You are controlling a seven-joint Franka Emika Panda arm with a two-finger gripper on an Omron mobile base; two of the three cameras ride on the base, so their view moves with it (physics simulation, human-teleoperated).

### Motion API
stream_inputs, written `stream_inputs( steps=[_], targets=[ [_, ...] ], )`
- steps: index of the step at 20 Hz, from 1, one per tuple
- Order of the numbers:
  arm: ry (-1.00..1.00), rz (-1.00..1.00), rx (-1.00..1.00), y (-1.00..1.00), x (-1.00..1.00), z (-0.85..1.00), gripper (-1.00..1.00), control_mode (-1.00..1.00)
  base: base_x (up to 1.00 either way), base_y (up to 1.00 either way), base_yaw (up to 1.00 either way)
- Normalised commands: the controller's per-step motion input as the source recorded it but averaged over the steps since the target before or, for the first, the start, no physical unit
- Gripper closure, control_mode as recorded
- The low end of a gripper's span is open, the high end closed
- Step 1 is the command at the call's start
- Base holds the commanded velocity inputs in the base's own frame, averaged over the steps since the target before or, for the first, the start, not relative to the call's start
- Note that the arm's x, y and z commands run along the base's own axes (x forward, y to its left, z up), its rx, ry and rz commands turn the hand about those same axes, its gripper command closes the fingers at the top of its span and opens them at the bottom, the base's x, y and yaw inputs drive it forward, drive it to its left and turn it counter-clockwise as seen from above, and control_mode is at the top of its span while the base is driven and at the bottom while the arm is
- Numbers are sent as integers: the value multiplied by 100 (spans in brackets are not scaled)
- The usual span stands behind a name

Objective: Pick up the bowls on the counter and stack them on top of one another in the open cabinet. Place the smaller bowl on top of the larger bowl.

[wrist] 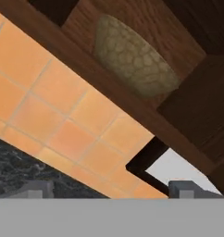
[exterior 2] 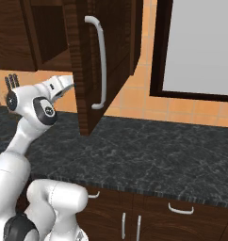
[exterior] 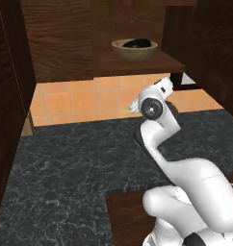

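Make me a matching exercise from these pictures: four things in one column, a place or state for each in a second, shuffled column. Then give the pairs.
Things:
1. small black bowl
2. tan bowl
3. gripper
4. cabinet door

Places or states:
A. swung out over the counter, pale handle facing the right base camera
B. sitting on the cabinet shelf
C. nested inside the wider bowl
D. fingers apart, holding nothing, below shelf level

Pairs: 1-C, 2-B, 3-D, 4-A

Tan bowl, black bowl inside
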Motion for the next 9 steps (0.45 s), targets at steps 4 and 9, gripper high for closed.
stream_inputs(
  steps=[4, 9],
  targets=[
    [0, -11, 3, -96, -100, -100, -100, -100, 0, 0, 0],
    [3, -7, 2, -25, -21, -23, -100, -100, 0, 0, 0]
  ],
)
